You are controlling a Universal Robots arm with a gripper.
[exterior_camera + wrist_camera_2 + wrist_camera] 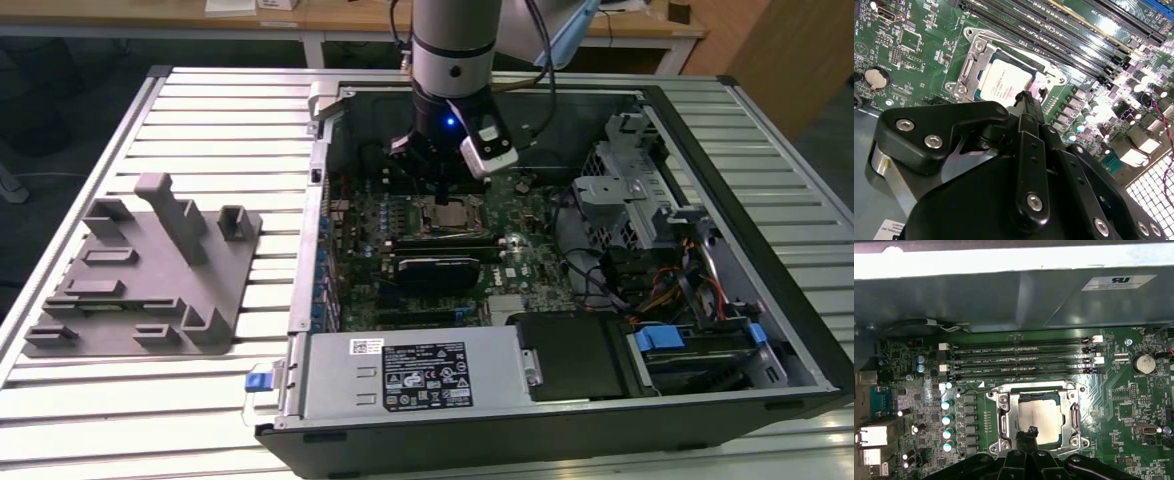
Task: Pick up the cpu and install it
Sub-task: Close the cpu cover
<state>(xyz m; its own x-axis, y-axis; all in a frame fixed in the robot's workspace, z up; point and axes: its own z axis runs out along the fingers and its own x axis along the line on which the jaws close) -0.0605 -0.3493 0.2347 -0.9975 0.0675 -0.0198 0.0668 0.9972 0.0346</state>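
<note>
Inside the open metal socket frame (1003, 421) on the motherboard (523, 262) lies the cpu (1043, 417), flat and square to the frame, its silvery top facing up. In the second wrist view the cpu (1003, 84) shows fine print on its lid, and the frame's steel border runs round it on all sides.

Over one edge of the socket hangs the gripper (1029, 433). Its black fingers come to a narrow point with the tips together and no gap showing between them, and nothing is clamped in them. The point sits over the rim of the chip. Whether it touches the lid cannot be told.

Across the socket from the gripper run four long memory slots (1019, 360), lying parallel and just beside the frame. Along another side of the socket stands a row of silver-topped capacitors (946, 420). A coin battery (1144, 362) sits on the board farther from the socket, past the ends of the slots.

In the exterior view the socket lies within an open computer case (318, 200), which rests on a slatted table (214, 130). A grey moulded fixture (147, 270) is well apart from the socket, outside the case on the table.
</note>
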